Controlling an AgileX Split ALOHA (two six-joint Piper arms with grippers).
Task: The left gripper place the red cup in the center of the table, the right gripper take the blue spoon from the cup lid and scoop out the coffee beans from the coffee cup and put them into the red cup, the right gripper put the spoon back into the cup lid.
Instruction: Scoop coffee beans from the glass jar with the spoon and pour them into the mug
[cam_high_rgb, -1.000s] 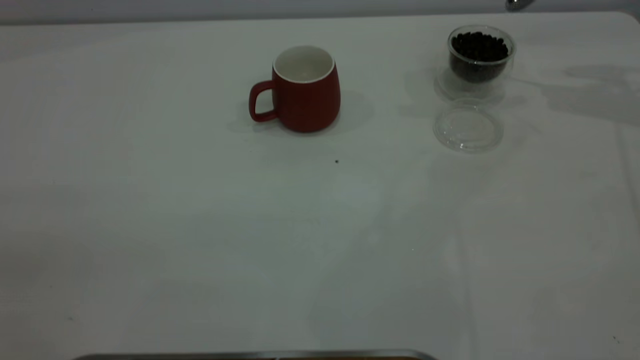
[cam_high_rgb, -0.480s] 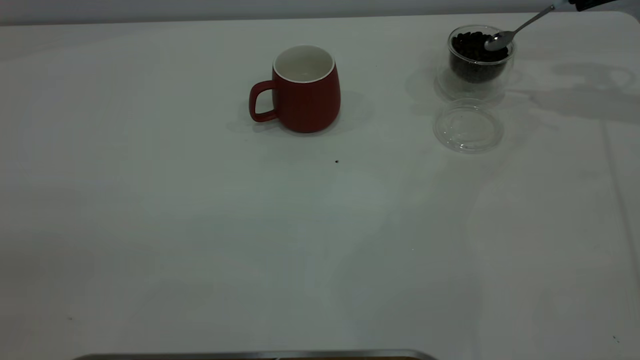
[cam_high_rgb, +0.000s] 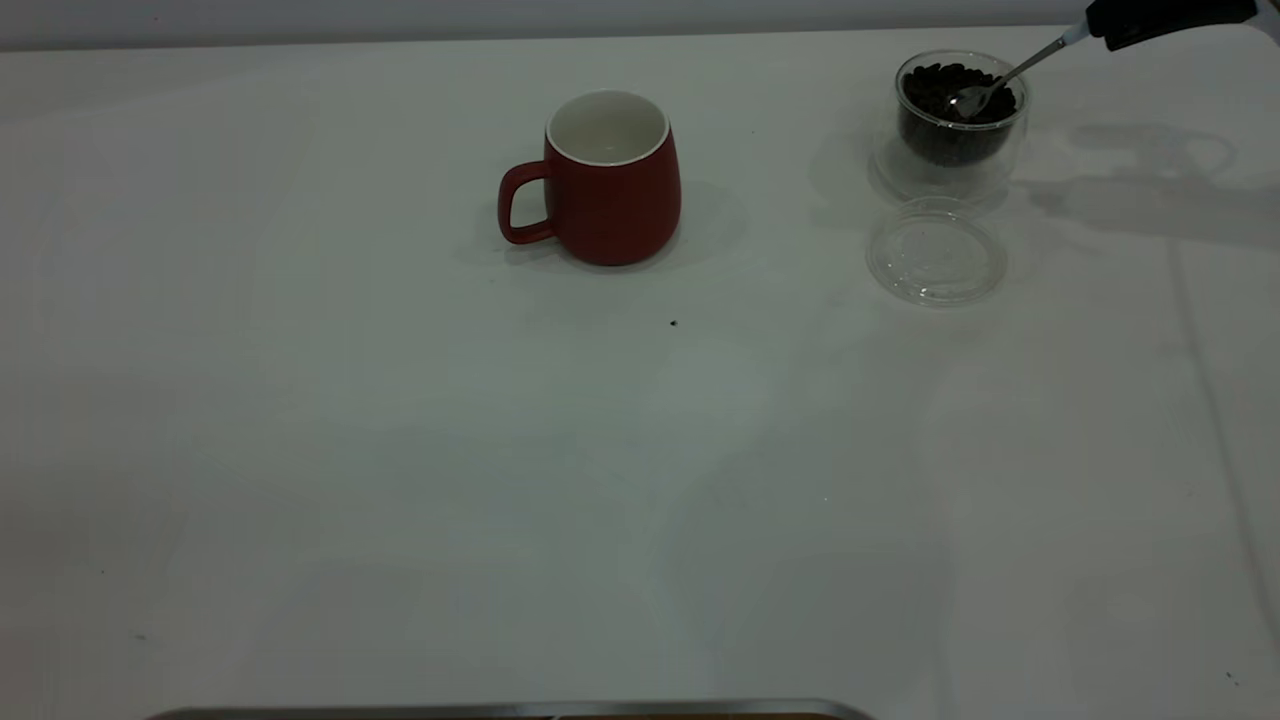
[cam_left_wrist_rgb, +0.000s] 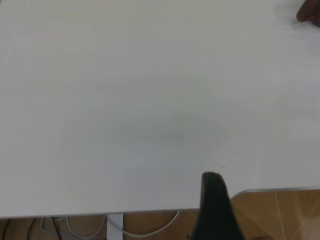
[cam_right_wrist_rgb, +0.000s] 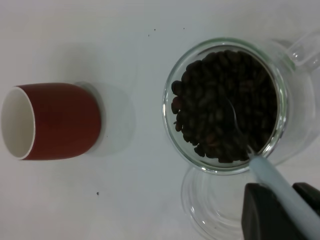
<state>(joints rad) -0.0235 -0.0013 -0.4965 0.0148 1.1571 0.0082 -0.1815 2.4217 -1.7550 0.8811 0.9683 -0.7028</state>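
The red cup (cam_high_rgb: 610, 180) stands upright on the white table (cam_high_rgb: 400, 450), near the far middle, handle to the left; it also shows in the right wrist view (cam_right_wrist_rgb: 60, 121). The clear coffee cup (cam_high_rgb: 1012, 135) with coffee beans (cam_high_rgb: 935, 85) stands at the far right. The empty cup lid (cam_high_rgb: 936, 255) lies just in front of it. My right gripper (cam_high_rgb: 1100, 25) is shut on the blue spoon (cam_high_rgb: 1010, 72) by its pale handle (cam_right_wrist_rgb: 280, 187). The spoon's metal bowl dips into the beans (cam_right_wrist_rgb: 210, 90). My left gripper shows as one black finger (cam_left_wrist_rgb: 215, 205) by the table's edge.
A metal edge (cam_high_rgb: 500, 710) runs along the near side of the table. A tiny dark speck (cam_high_rgb: 673, 322) lies in front of the red cup. Cables (cam_left_wrist_rgb: 75, 227) hang below the table edge in the left wrist view.
My right gripper has come in from the top right with the spoon. The spoon's bowl has gone down from above the coffee cup's rim into the beans.
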